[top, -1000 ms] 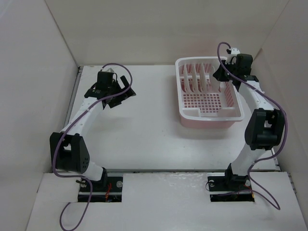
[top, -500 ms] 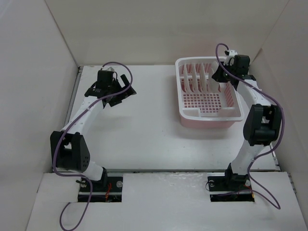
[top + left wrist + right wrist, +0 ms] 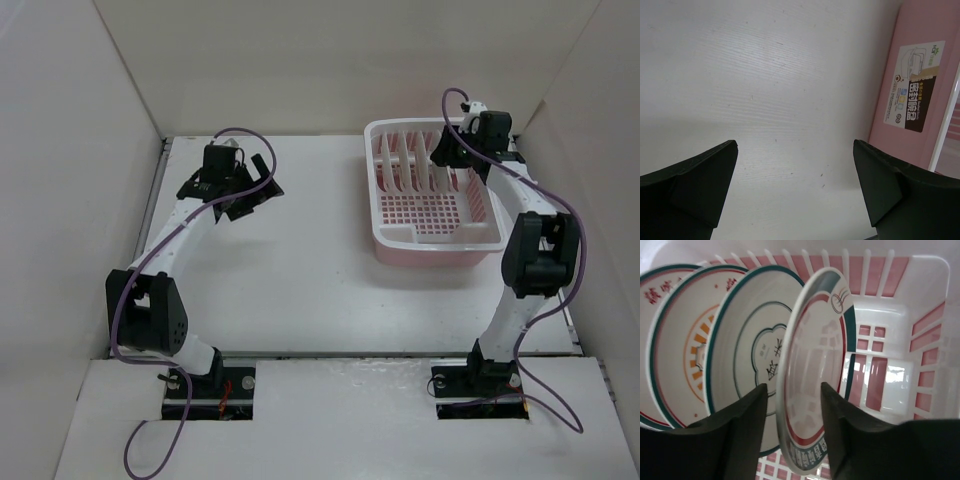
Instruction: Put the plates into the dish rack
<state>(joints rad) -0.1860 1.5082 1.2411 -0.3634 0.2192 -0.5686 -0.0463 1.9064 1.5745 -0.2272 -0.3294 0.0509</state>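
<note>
The pale pink dish rack (image 3: 440,240) stands at the far right of the table. In the right wrist view several white plates stand on edge in the rack (image 3: 880,270): two with orange marks (image 3: 695,330), one with a dark ring and centre marks (image 3: 750,330), and one with a green and red rim (image 3: 820,340). My right gripper (image 3: 445,150) (image 3: 793,390) is over the rack and straddles the last plate's rim. The jaws are parted, with a gap showing at the left finger. My left gripper (image 3: 250,195) (image 3: 795,150) is open and empty over bare table, left of the rack.
The rack's pink side wall with a printed label (image 3: 912,90) shows at the right of the left wrist view. White walls enclose the table on three sides. The back wall is close behind the rack.
My right gripper has moved left, further over the rack's back right part. The left arm has not moved.
</note>
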